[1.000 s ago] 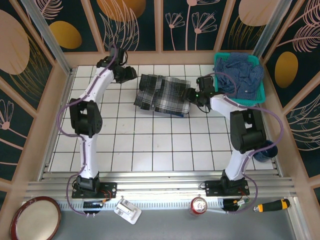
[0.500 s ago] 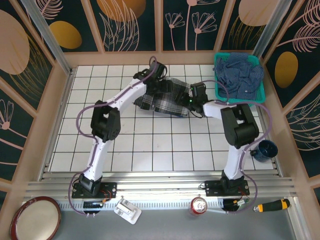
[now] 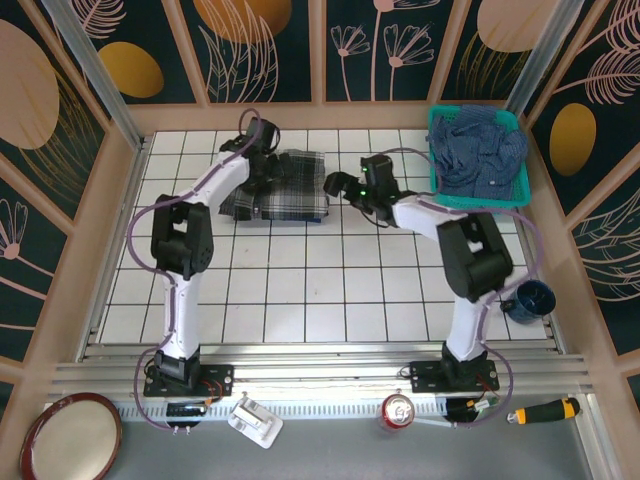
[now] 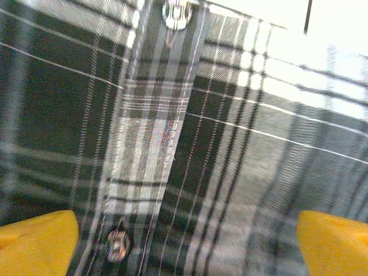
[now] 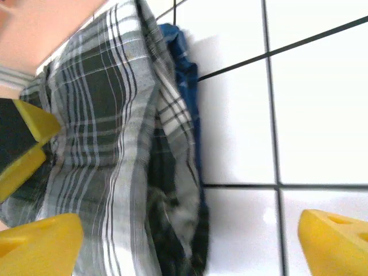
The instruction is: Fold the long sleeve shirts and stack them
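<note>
Judging the grey plaid shirt (image 3: 280, 198) folded and lying on the bench (image 3: 300, 290) toward its far side, we would lift both arms straight up so no finger drags a fold loose, then go for the navy shirt (image 3: 478, 150) heaped in the teal basket (image 3: 522, 196). Our left pincer (image 4: 184, 247) hangs over the button placket (image 4: 155, 144), jaws spread wide with nothing between them; our right pincer (image 5: 184, 244) gapes just as wide and empty beside the shirt's right edge. From the right wrist we see a bright blue shirt (image 5: 183, 63) peeking from under the grey one, an edge too small to make out surely from overhead
</note>
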`<state>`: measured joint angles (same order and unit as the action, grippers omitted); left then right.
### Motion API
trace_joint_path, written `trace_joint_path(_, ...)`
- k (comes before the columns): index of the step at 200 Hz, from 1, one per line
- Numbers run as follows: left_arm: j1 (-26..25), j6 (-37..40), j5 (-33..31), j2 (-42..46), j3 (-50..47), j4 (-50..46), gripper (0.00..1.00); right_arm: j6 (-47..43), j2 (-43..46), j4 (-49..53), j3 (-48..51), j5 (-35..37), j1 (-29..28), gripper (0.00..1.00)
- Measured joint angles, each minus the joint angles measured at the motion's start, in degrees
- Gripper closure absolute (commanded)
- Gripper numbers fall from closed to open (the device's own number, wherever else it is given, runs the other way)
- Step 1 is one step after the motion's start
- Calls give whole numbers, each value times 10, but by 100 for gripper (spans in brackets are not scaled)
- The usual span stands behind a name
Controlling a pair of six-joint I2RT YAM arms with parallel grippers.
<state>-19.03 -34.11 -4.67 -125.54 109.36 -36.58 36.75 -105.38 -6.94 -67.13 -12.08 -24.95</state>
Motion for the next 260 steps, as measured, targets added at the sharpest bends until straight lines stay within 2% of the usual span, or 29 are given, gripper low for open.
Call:
trace_joint_path(19, -24, 0, -46, 38, 7, -23, 1, -8, 126, 22, 85, 30, 29, 1)
trace_joint_path(42, -97, 0, -102, 44, 69, -52, 1, -16, 268, 39, 179, 59, 68, 1)
trace_joint_path(71, -190, -2, -173, -32, 206, -97, 1, -19, 382, 55, 283, 67, 99, 1)
trace_joint_path(94, -202, -14, -247, -110, 243, -133, 1, -19, 423, 80, 332, 67, 114, 1)
trace_joint_path(109, -185, -19, -285, -150, 209, -150, 1, -21, 440, 90, 348, 66, 122, 1)
trace_joint_path(125, -156, -14, -303, -155, 109, -130, 1, -24, 451, 97, 352, 64, 130, 1)
trace_joint_path(137, -137, -5, -327, -129, 48, -84, 1, -24, 455, 99, 351, 65, 133, 1)
trace_joint_path(167, -63, 66, -325, -66, -38, -33, 1, -30, 459, 107, 351, 65, 134, 1)
trace_joint_path(221, 82, 165, -300, -69, -42, 26, 1, -35, 461, 137, 336, 81, 138, 1)
trace_joint_path(260, 141, 207, -277, -126, 59, 24, 1, -37, 461, 156, 320, 93, 141, 1)
